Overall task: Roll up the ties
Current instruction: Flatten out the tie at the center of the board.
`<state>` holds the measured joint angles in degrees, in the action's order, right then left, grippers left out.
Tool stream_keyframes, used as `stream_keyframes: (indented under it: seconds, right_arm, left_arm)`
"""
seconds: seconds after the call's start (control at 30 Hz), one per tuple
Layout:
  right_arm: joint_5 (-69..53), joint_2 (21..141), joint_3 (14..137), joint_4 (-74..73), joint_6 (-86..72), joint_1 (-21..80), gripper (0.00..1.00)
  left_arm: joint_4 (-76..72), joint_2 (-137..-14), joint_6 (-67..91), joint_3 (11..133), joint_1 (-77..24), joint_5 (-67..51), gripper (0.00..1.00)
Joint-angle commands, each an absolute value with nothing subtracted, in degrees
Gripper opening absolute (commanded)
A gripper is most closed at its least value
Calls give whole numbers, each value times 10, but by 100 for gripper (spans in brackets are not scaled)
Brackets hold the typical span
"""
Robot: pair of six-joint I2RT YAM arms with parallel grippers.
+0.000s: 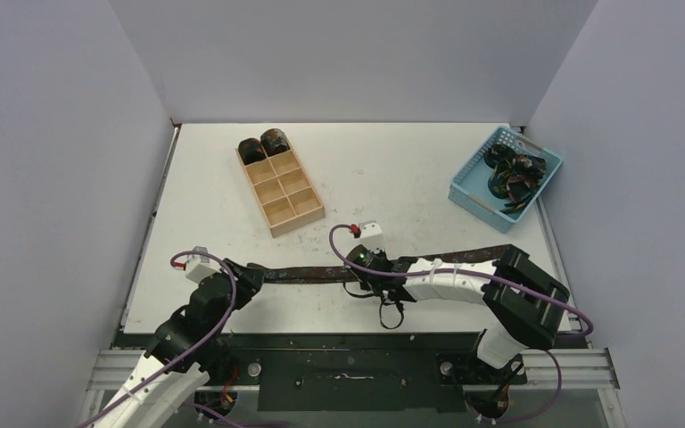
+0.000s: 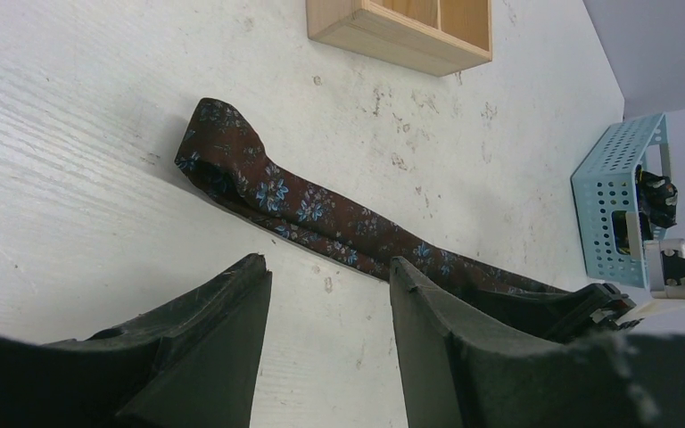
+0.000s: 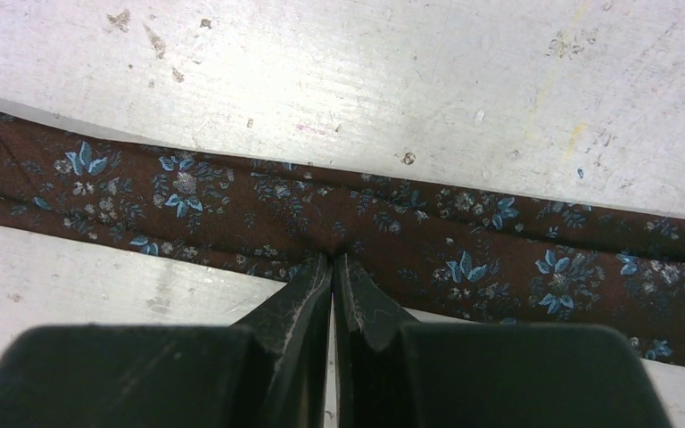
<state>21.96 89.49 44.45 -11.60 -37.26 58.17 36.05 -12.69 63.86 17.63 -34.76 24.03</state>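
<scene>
Right gripper (image 3: 332, 259) pinches the tie (image 3: 464, 241) mid-length at its edge; left gripper (image 2: 328, 264), half open, empty, faces its folded end.

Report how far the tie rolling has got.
Done: two rolled ties sit in the tray's far compartments; the other six are empty. In hand: the flat tie lies stretched across the table, the right hand shut on its edge, the left hand open beside its end, holding nothing. Left: rolling that tie, plus the tangled ties in the basket.
</scene>
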Motion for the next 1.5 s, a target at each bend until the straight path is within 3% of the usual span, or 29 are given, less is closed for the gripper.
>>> stream_keyframes:
  seconds: [0.0,0.03,0.17,0.27,0.57,1.23,1.3,1.4,1.47]
  right_arm:
    - [217,908,461,-82,-360,571,6]
    - [212,906,459,-81,-358,571,10]
    - [207,865,447,-83,-358,571,51]
    - [218,816,437,-103,-360,560,67]
    - [84,765,344,-46,-422,353,69]
    - [111,709,246,-126,-463,131,69]
    - [108,695,251,-135,-449,119,68]
    - [105,673,269,-148,-427,124,68]
    - [106,656,285,-154,-419,144,68]
  left_arm:
    - [356,-131,639,178,-345,252,49]
    - [356,-133,639,179,-345,253,49]
    - [354,-132,641,178,-345,251,49]
    - [351,-130,640,178,-345,251,49]
    - [282,-161,642,152,-345,215,49]
    - [172,-237,620,127,-345,201,50]
    - [163,-254,601,138,-344,202,56]
    - [153,-276,568,162,-344,197,78]
    - [135,-290,535,176,-344,185,88]
